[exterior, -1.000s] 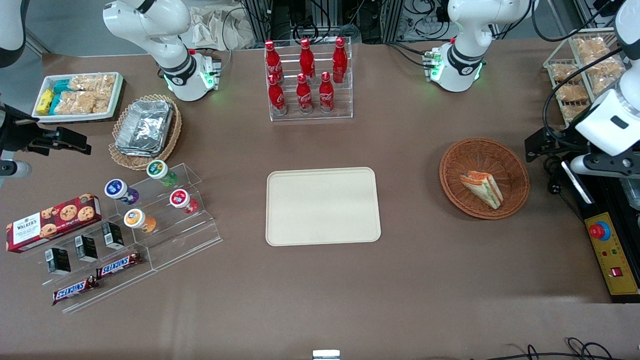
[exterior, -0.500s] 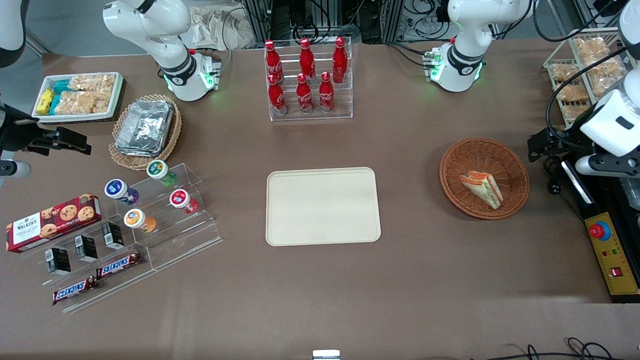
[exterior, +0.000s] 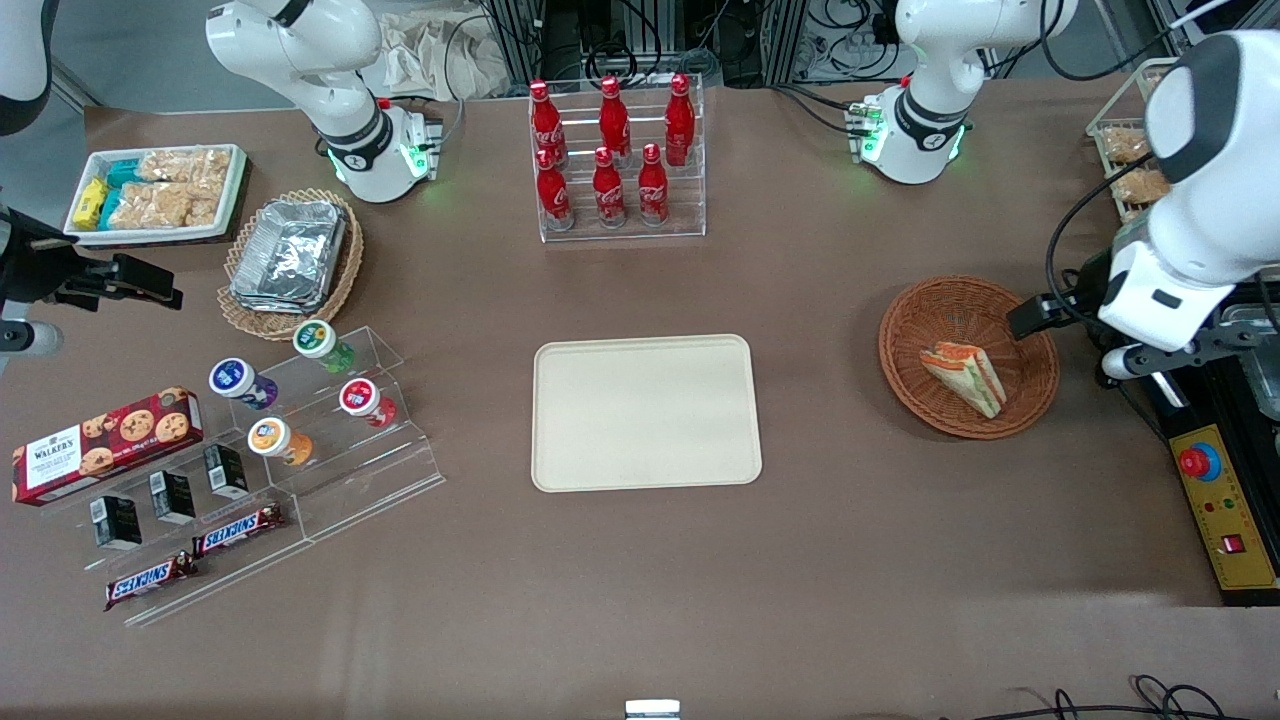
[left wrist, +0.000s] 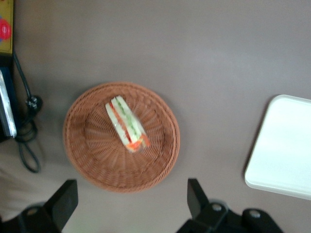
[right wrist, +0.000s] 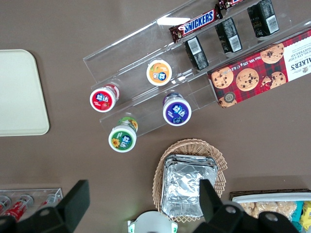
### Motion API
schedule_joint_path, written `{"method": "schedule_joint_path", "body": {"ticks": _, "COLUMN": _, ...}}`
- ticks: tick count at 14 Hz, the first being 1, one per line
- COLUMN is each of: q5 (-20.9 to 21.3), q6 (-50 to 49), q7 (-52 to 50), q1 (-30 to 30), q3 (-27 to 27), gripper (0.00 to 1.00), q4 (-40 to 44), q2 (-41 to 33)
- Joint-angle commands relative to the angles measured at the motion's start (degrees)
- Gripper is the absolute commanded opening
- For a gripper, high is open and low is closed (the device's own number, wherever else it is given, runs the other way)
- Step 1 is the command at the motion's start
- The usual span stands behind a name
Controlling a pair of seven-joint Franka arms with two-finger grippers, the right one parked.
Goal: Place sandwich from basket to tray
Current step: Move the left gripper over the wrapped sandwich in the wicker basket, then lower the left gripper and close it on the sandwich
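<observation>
The sandwich (exterior: 965, 377) is a pale bread wedge with orange-red and green filling. It lies in the round reddish-brown wicker basket (exterior: 915, 310) toward the working arm's end of the table. My left gripper (exterior: 1035, 315) hovers above the basket's edge on the working arm's side, open and empty. In the left wrist view the sandwich (left wrist: 127, 124) lies in the basket (left wrist: 87, 160), and the gripper (left wrist: 130, 204) has its fingers spread wide, above the table beside the basket's rim. The cream-beige tray (exterior: 645, 412) sits empty at the table's middle and also shows in the left wrist view (left wrist: 286, 145).
A clear rack of red cola bottles (exterior: 615, 160) stands farther from the front camera than the tray. A yellow control box (exterior: 1225, 500), cables (left wrist: 26, 145) and a wire snack rack (exterior: 1130, 160) sit at the working arm's end. A foil-container basket (exterior: 290, 255) and an acrylic snack stand (exterior: 300, 440) lie toward the parked arm's end.
My left arm has swung from the table's end toward the basket, bringing the gripper over the basket's edge. The sandwich, basket and tray have not moved.
</observation>
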Motion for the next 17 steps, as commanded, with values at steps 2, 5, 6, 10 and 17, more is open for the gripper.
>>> {"method": "schedule_joint_path", "body": {"ticks": 2, "q5": 0.8, "q6": 13.7, "q7": -17.5, "q1": 0.2, "q3": -0.4, "gripper": 1.00, "q4": -17.3, "q2": -6.8}}
{"method": "schedule_joint_path", "body": {"ticks": 5, "q5": 0.9, "q6": 18.9, "q7": -24.3, "q1": 0.0, "q3": -0.4, "gripper": 1.00, "q4": -20.6, "q2": -4.4}}
{"method": "schedule_joint_path", "body": {"ticks": 6, "q5": 0.9, "q6": 19.7, "q7": -26.7, "q1": 0.3, "q3": -0.4, "gripper": 1.00, "q4": -21.3, "q2": -3.7}}
{"method": "schedule_joint_path", "body": {"ticks": 10, "q5": 0.9, "q6": 25.4, "q7": -32.6, "q1": 0.3, "q3": -0.3, "gripper": 1.00, "q4": -22.9, "q2": 1.1}}
{"method": "schedule_joint_path", "body": {"ticks": 17, "q5": 3.2, "q6": 38.0, "q7": -36.0, "q1": 3.3, "q3": 0.1, "gripper": 1.00, "q4": -26.4, "q2": 8.7}}
